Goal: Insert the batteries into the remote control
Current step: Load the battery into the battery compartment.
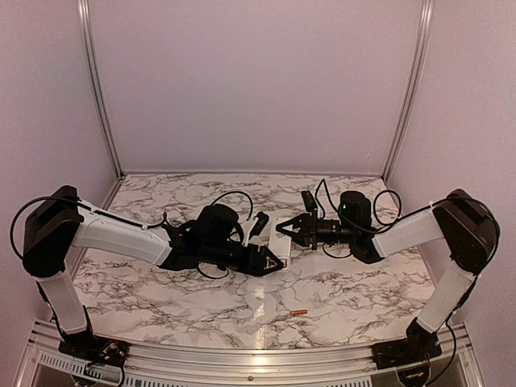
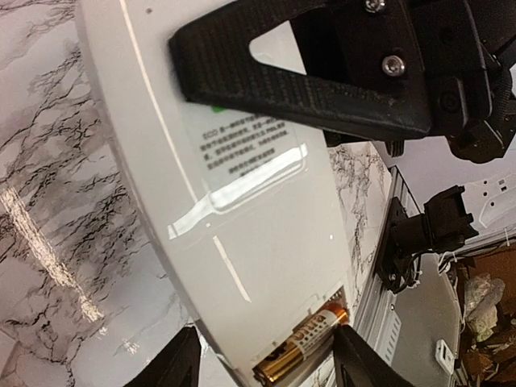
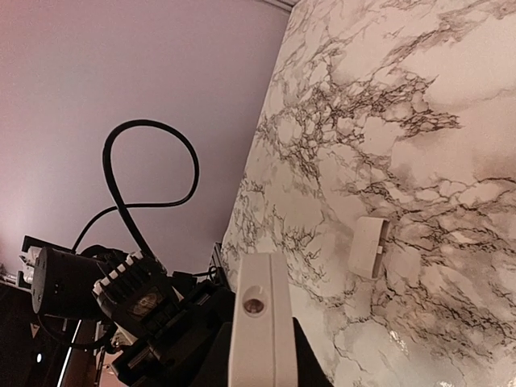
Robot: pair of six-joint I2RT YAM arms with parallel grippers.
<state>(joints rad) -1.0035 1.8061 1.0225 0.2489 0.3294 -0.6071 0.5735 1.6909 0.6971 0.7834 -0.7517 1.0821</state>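
The white remote control [image 1: 280, 240] is held off the table at mid-scene, my right gripper [image 1: 290, 230] shut on its sides. In the right wrist view its end face [image 3: 256, 322] sticks out between the fingers [image 3: 302, 363]. In the left wrist view its printed back [image 2: 258, 234] runs slantwise across the frame. A gold battery [image 2: 302, 347] lies in the open compartment at the bottom end. My left gripper [image 2: 270, 364] is open, one finger on each side of that end, and grips nothing. An orange-red battery [image 1: 298, 312] lies on the marble near the front edge.
A small white battery cover [image 3: 369, 246] lies loose on the marble tabletop [image 1: 161, 290]. My right gripper's black fingers [image 2: 298, 72] cross the upper part of the remote's back. Pale walls close in the table at the back and sides, and a metal rail [image 1: 242, 363] runs along the front.
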